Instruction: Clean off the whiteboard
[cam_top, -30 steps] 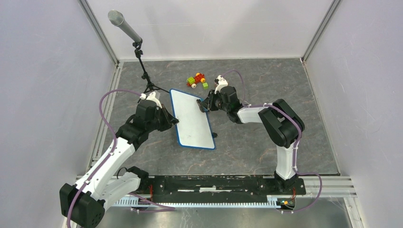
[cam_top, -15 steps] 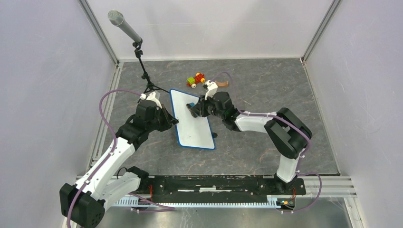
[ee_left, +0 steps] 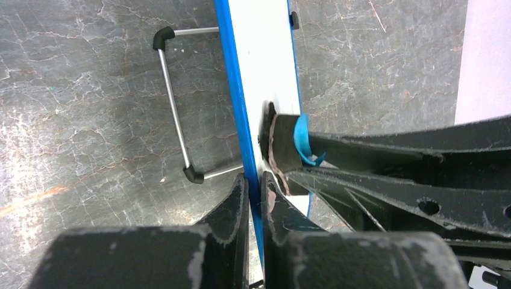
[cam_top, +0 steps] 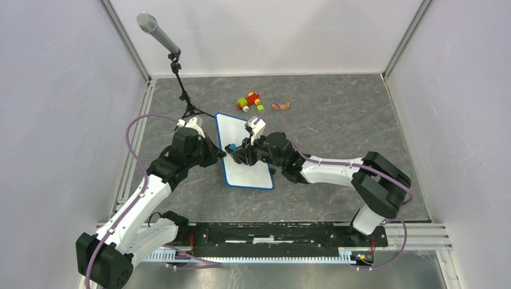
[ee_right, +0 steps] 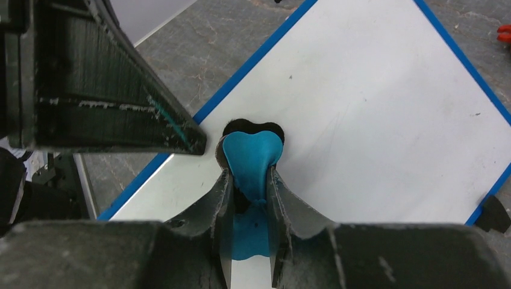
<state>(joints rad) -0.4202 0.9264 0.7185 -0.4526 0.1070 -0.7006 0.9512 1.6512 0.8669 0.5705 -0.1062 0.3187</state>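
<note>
While left gripper [ee_left: 253,183] pinches whiteboard [ee_left: 263,66], eraser [ee_right: 251,153] seemingly touches.

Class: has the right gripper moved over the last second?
Yes. The right gripper, clamping the eraser, swept left across the whiteboard, from its right edge to its left.

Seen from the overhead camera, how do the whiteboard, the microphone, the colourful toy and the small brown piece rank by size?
1. whiteboard
2. microphone, which is raised nearer the camera, so it may look larger than it is
3. colourful toy
4. brown piece
</note>
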